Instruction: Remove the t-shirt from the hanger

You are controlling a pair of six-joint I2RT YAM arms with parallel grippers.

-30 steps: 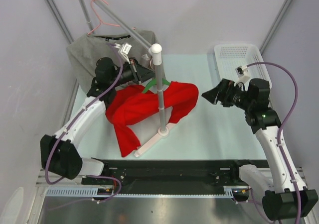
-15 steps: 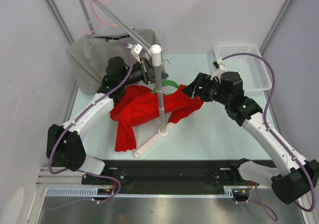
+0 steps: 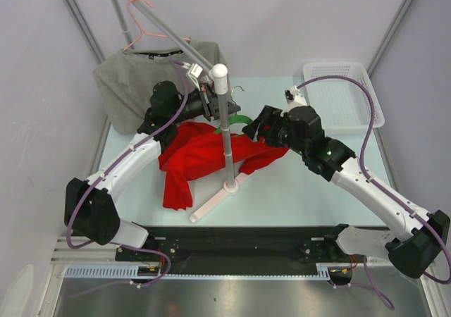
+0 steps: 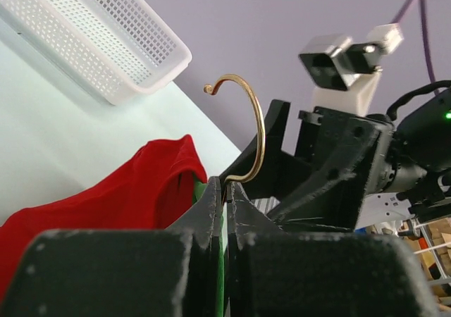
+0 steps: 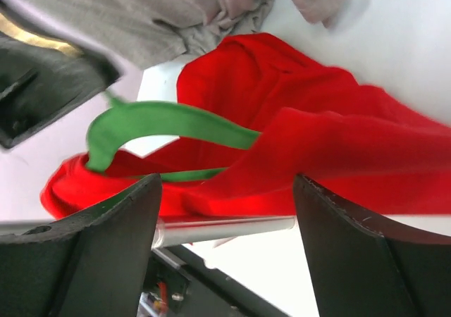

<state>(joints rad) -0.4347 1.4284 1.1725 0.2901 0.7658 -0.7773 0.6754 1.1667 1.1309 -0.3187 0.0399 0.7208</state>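
We log a plain red t-shirt [image 3: 201,155], a green hanger [image 5: 162,121], its hook [image 4: 259,130] brassy gold. We also note a grey shirt [image 3: 120,81], a pink hanger [image 3: 143,27], and a white basket [image 3: 345,98] of fine mesh.

A white perforated basket [image 3: 335,65] is set at the far right of a pale green table [image 3: 303,190]; its mesh wall [image 4: 91,42] is seen close up in the left wrist view. An upright metal pole [image 3: 226,134], capped in white, is mounted on a white base [image 3: 215,203] near the table's middle. At the far left a pink hanger [image 3: 141,27] is hung from a slanted grey bar [image 3: 162,25], and a grey garment [image 3: 127,84] is carried on it, draped by the table's far-left corner. A black rail [image 3: 239,241] is fixed along the near edge
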